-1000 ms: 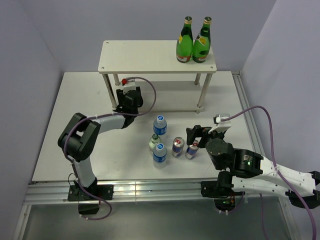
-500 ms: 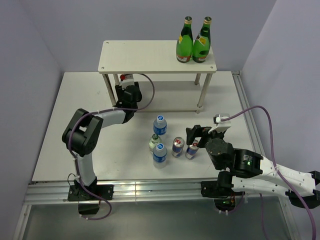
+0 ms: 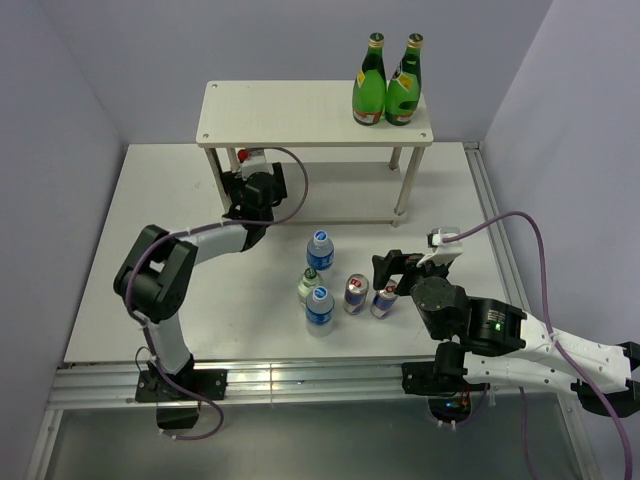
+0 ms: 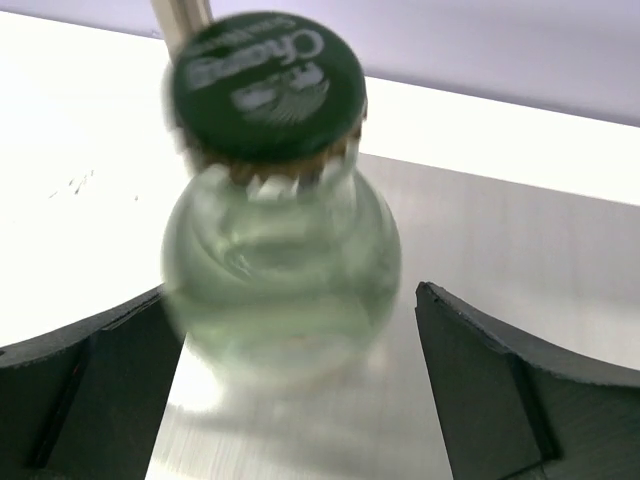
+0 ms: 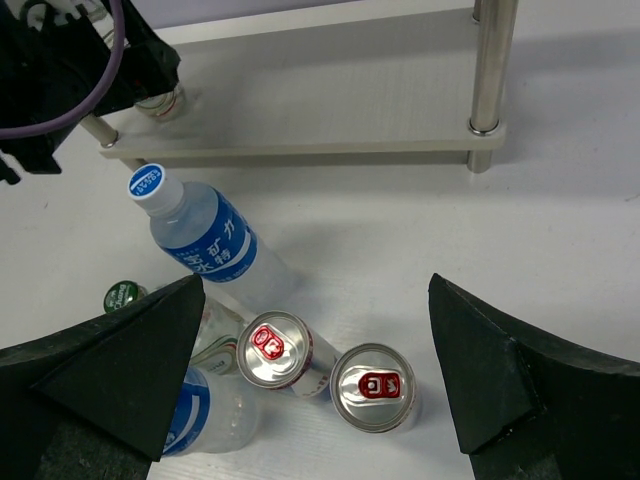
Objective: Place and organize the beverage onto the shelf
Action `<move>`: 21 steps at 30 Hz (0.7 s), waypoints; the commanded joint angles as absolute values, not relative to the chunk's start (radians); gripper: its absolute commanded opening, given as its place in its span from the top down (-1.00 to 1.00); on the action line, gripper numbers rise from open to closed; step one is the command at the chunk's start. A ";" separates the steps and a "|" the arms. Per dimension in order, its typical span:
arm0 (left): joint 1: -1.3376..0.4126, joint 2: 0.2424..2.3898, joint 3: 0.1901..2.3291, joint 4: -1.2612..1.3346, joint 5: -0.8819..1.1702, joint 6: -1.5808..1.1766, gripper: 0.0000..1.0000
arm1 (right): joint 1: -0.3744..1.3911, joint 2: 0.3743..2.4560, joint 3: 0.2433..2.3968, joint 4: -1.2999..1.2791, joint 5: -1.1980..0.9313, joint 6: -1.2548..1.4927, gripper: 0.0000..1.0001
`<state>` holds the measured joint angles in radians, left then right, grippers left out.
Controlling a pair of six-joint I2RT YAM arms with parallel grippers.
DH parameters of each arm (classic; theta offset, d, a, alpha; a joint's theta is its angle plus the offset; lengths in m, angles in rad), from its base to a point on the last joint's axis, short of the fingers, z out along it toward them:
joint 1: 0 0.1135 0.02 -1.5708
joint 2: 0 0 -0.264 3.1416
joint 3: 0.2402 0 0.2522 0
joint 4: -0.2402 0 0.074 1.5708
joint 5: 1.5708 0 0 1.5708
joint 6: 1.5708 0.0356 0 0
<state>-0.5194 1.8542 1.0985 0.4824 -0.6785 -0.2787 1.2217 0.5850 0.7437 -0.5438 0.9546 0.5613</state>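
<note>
The off-white two-tier shelf (image 3: 300,112) stands at the back of the table. Two green glass bottles (image 3: 386,86) stand on its top board at the right. My left gripper (image 3: 251,178) reaches in over the lower board's left end. It is open around a clear bottle with a green cap (image 4: 272,205), which stands upright on the board (image 4: 520,250). A gap shows beside the right finger (image 4: 480,380). My right gripper (image 5: 316,282) hovers open above two red-topped cans (image 5: 373,387).
On the table in front of the shelf stand two blue-labelled water bottles (image 3: 320,248) (image 3: 320,307), a green-capped clear bottle (image 3: 309,284) and the two cans (image 3: 356,293) (image 3: 384,298). The shelf's round legs (image 5: 490,70) rise beside the lower board.
My left gripper has pushed farther in under the shelf's top board and opened, letting go of the green-capped bottle on the lower board. The right arm has not moved.
</note>
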 commanded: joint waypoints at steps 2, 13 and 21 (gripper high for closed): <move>-0.557 1.703 1.048 0.433 -0.690 -0.334 -0.99 | 1.232 0.571 0.749 -0.538 0.991 0.575 -1.00; -0.762 1.409 0.908 0.125 -0.880 -0.483 -0.99 | 1.233 0.564 0.744 -0.545 1.005 0.584 -1.00; -0.981 1.103 0.853 -0.297 -0.970 -0.731 -0.99 | 1.235 0.580 0.762 -0.575 1.022 0.601 -1.00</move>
<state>-0.9283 1.1767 0.8577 -0.0898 -0.9024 -0.5907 1.2266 0.5804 0.7437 -0.5613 0.9802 0.5823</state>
